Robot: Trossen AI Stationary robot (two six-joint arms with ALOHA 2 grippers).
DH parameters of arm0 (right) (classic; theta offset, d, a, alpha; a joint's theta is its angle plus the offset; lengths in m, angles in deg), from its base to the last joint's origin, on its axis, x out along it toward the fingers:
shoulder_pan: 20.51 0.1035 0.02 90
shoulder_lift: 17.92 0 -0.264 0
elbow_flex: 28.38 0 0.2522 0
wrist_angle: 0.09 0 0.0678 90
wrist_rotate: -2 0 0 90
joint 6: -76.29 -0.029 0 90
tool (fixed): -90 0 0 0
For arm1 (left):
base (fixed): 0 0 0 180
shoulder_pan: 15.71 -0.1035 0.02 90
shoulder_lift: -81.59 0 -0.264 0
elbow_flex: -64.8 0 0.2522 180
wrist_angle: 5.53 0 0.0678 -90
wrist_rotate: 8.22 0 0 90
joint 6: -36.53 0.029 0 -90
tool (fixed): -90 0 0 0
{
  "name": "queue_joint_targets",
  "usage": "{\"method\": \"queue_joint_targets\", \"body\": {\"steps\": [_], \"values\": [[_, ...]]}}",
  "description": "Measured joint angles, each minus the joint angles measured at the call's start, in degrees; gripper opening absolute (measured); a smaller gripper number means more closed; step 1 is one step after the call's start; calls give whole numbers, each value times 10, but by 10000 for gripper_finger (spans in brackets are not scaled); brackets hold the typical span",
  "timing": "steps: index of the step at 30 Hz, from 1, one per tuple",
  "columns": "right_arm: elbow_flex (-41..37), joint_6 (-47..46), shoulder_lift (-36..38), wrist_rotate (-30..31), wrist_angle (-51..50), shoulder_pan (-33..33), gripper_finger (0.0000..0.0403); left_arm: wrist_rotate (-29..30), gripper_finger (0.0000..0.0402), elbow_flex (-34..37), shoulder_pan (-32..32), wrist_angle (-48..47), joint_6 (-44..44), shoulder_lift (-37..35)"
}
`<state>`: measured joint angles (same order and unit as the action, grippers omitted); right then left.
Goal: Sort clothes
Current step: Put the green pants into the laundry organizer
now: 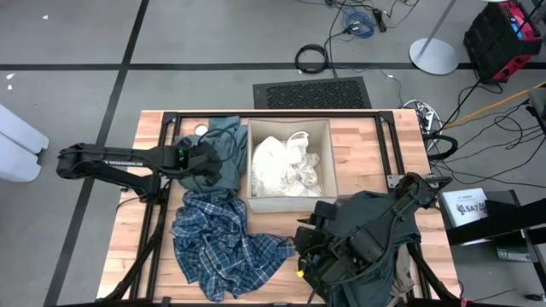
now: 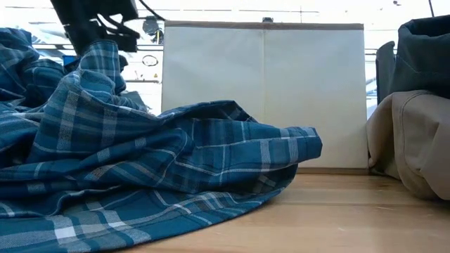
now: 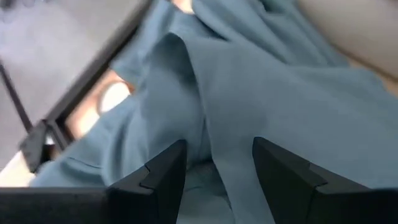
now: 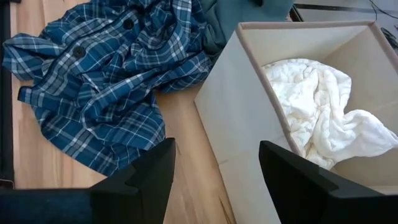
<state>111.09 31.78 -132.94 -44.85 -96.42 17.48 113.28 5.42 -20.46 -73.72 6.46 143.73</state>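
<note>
Floor (image 1: 213, 38): grey and smooth, dark tape lines (image 1: 128, 47) crossing it.
Mat (image 1: 312, 92): a dark ribbed mat is lying on the floor just beyond the table's far edge.
Cables (image 1: 311, 58): a black coil and a blue bundle (image 1: 358, 21) are lying on the floor.
Stand base (image 1: 433, 56): a round pale disc is sitting at the far right.
Case (image 1: 503, 34): a red-and-black case is standing in the corner.
Table (image 1: 128, 247): light wooden boards are showing.

Box (image 1: 288, 201) flanked by garments (crowded)
</note>
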Motion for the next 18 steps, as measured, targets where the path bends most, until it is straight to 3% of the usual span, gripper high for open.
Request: {"method": "queue_joint_targets", "body": {"steps": [9, 12, 15, 18], "values": [[0, 3, 0, -1, -1, 1, 219, -130, 178, 0, -23, 54, 56, 50], [0, 2, 0, -1, -1, 4, 219, -165, 122, 0, -23, 73, 79, 58], [0, 1, 0, -1, -2, 7, 219, -197, 36, 0, -23, 81, 96, 59], [0, 1, 0, -2, -2, 8, 219, -224, 12, 0, -22, 92, 100, 53]]}}
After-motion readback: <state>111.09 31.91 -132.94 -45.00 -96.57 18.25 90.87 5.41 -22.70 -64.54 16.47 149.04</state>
